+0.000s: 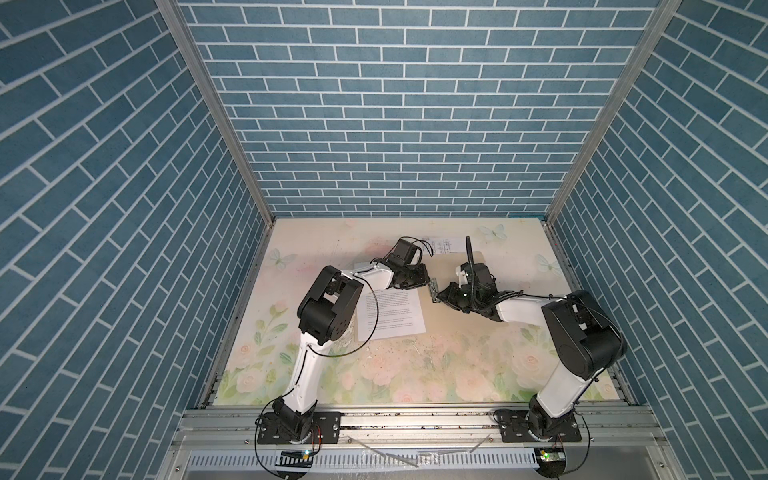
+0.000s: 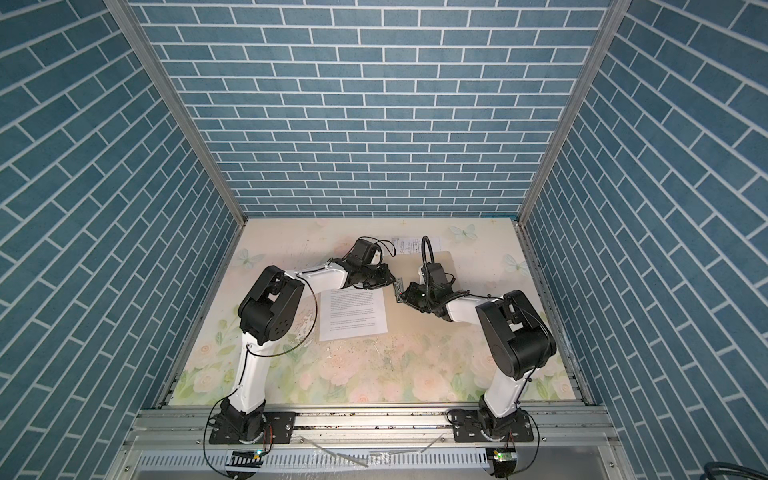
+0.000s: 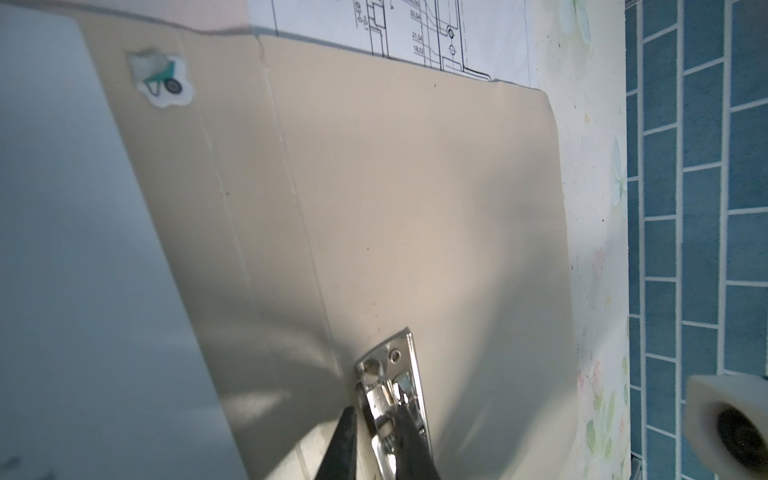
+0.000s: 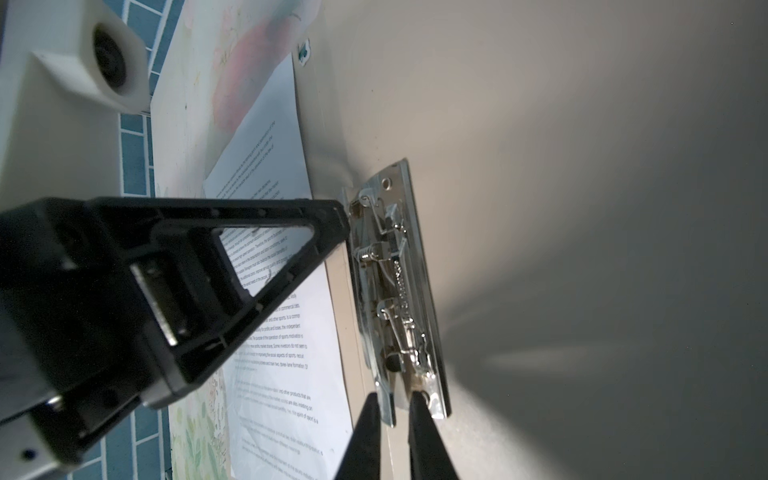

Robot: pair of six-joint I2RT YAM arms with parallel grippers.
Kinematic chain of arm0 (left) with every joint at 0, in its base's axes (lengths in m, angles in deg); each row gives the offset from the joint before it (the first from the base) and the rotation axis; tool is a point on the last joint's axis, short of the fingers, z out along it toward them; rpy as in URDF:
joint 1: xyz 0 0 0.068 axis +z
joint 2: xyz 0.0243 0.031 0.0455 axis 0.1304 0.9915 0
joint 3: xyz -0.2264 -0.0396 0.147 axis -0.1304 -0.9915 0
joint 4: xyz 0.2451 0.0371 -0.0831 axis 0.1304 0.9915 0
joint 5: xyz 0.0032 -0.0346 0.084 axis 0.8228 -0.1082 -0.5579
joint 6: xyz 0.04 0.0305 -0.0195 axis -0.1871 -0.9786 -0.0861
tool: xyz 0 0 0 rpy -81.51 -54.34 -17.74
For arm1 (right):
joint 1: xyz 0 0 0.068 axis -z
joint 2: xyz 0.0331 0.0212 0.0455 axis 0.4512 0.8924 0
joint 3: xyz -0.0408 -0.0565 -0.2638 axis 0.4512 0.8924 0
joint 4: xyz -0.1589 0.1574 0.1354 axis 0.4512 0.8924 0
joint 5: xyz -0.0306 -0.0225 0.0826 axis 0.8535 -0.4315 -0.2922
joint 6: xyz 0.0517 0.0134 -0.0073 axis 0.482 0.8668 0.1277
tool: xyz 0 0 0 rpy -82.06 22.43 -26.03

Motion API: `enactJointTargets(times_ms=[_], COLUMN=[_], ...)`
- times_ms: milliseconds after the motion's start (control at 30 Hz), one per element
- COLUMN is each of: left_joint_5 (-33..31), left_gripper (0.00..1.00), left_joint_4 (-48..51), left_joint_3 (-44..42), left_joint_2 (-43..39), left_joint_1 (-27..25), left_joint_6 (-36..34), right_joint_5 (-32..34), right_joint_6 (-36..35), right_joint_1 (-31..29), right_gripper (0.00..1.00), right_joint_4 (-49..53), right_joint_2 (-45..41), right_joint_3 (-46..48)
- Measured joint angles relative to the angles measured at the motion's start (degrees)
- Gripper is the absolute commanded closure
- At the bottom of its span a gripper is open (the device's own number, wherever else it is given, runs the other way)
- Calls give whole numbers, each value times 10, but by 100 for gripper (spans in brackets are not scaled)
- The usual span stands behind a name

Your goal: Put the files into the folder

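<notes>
Cutting off the drawing sheet point(image 3: 395, 29) is the folder point(image 3: 415, 187).

In both top views I have the folder point(image 1: 451, 316) lying open on the tabletop point(image 1: 415, 374) at mid-frame, with the text sheet point(image 1: 392, 311) on its left half. The drawing sheet point(image 1: 442, 245) pokes out from under its far edge, upper centre. The clip point(image 1: 434, 289) sits on the folder between my left claw point(image 1: 428, 284) and right claw point(image 1: 437, 299).
</notes>
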Motion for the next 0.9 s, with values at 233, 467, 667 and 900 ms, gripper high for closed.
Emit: enactJointTargets(times_ms=[233,467,667,900], left_joint_5=[0,0,0,2], left_gripper=[86,88,89,91], left_joint_4=[-1,-3,-7,-14], left_joint_3=[0,0,0,-2], left_joint_2=[0,5,7,7], left_joint_1=[0,-1,-2,-3], left_joint_6=[2,2,2,5], right_joint_5=[-13,-29,-38,-40], right_joint_6=[4,11,13,14], right_joint_1=[0,0,0,0], right_gripper=[85,85,87,89], right_joint_4=[-5,-14,-15,-15], right_joint_2=[10,14,29,29], right_joint_3=[0,0,0,0])
